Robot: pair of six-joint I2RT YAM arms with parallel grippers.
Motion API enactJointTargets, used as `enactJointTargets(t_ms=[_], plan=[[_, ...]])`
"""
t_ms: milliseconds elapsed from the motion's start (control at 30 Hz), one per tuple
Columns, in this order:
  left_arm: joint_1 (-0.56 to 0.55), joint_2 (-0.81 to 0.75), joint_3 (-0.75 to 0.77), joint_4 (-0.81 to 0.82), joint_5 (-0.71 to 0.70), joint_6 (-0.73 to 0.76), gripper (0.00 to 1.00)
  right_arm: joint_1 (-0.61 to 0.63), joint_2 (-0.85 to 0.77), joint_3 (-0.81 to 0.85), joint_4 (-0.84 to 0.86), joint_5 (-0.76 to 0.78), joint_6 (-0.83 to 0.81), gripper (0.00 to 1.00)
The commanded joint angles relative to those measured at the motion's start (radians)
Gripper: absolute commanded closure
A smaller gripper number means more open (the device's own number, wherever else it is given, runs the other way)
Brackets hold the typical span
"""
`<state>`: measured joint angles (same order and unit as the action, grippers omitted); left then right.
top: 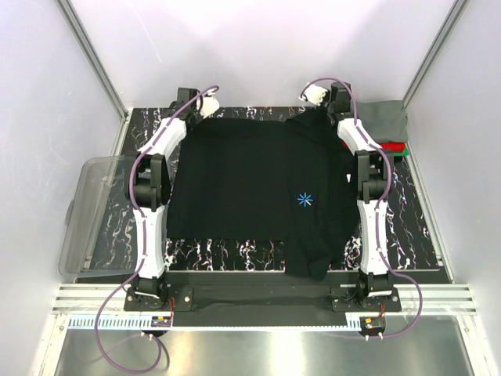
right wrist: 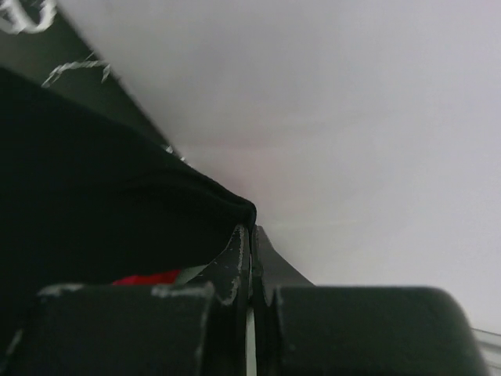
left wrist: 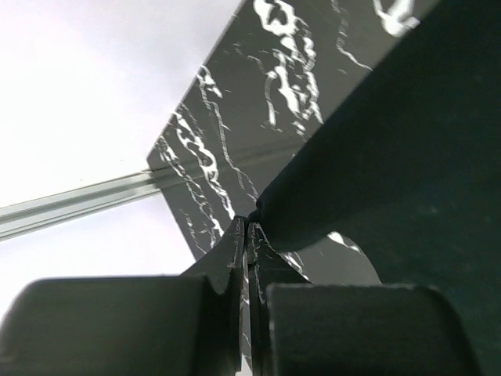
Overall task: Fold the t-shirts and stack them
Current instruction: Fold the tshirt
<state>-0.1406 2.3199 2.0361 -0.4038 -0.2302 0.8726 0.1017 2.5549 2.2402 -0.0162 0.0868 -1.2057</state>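
The black t-shirt (top: 243,184) lies spread across the table (top: 411,227); expect soft, light cloth that sags between holds. The left gripper (left wrist: 247,223) and right gripper (right wrist: 251,229) are each fully closed, pinching a far corner. Corners and hems appear the best grasp points.

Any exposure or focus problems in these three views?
Top external: sharp and evenly lit, but the shirt shows little fold detail. Left wrist: wall blown out, left claw blurred up close. Right wrist: shirt crushed to black, right claw soft against a bright wall.
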Motion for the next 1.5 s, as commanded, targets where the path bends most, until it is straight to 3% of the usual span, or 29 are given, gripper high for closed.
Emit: enactJointTargets(t_ms=[0, 900, 1467], plan=[[-0.011, -0.125, -0.048, 0.043, 0.026, 0.014, 1.00, 0.009, -0.197, -0.076, 0.021, 0.005, -0.011, 1.00], [0.026, -0.198, -0.091, 0.063, 0.072, 0.019, 1.00, 0.095, -0.663, -0.574, -0.065, 0.056, 0.031, 1.00], [0.026, -0.297, -0.272, 0.114, 0.147, 0.085, 1.00, 0.118, -0.933, -0.812, -0.223, 0.093, 0.123, 1.00]])
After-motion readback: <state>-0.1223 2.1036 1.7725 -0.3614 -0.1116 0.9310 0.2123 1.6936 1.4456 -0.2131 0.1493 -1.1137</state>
